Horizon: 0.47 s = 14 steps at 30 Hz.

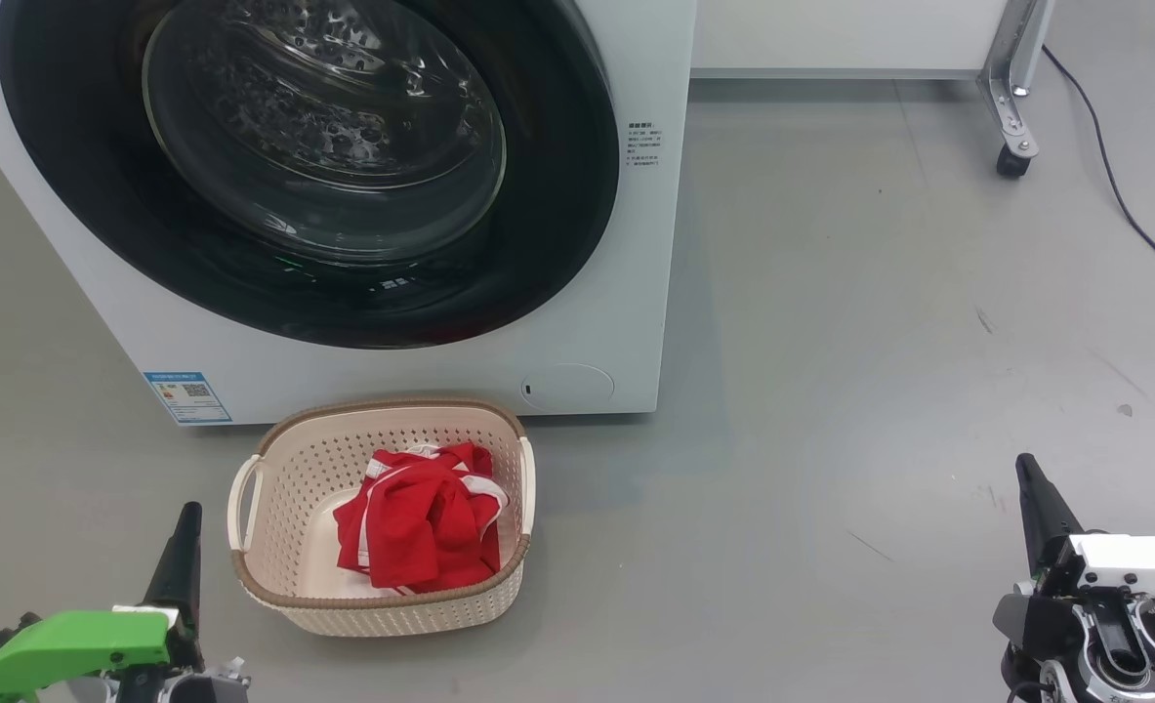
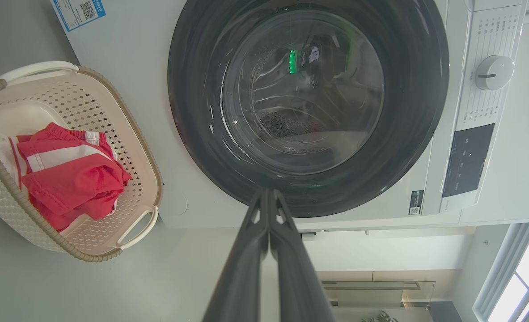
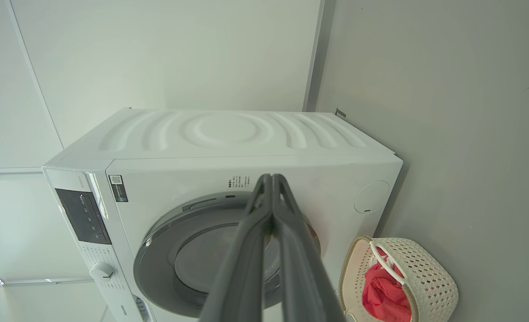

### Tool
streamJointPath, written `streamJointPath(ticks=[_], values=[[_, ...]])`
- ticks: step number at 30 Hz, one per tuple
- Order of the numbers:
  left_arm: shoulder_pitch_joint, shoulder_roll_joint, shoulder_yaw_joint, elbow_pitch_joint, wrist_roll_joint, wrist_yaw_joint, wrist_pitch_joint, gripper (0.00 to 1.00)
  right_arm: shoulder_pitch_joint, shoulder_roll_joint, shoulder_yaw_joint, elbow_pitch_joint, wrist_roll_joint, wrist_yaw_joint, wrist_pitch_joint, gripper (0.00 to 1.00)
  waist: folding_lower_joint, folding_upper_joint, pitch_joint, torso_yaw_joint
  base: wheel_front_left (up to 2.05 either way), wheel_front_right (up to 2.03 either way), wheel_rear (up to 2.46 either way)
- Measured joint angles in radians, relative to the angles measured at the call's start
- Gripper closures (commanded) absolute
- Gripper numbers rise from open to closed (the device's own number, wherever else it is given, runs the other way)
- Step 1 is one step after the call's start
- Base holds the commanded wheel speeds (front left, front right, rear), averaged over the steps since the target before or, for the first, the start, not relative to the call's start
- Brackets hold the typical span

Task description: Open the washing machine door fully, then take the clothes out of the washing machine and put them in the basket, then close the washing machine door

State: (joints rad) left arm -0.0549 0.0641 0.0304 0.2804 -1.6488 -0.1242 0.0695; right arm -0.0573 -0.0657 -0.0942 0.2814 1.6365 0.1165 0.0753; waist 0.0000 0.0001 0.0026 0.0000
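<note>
1. The washing machine door sits shut on the washing machine.
2. The clothes lie in the basket, on the floor just before it.
3. The left tool and right tool are pressed together, empty.

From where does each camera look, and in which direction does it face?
Head view: on the robot's head, facing forward and down at the closed washing machine door, the basket and the clothes in it; left gripper lower left, right gripper lower right.
Left wrist view: on the left wrist, facing along its shut fingers at the door.
Right wrist view: on the right wrist, facing along its shut fingers obliquely at the washing machine.
Shared: all three show door, basket and clothes.
</note>
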Motion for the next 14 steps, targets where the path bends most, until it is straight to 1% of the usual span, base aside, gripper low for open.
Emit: streamJointPath(ticks=[14], values=[[0.0,0.0,0.001,-0.001,0.0,0.0,0.0,1.0,0.0,0.001,-0.001,0.0,0.0,0.0,0.0,1.0,0.0,0.0,0.0,0.0,0.0,0.0,0.0]])
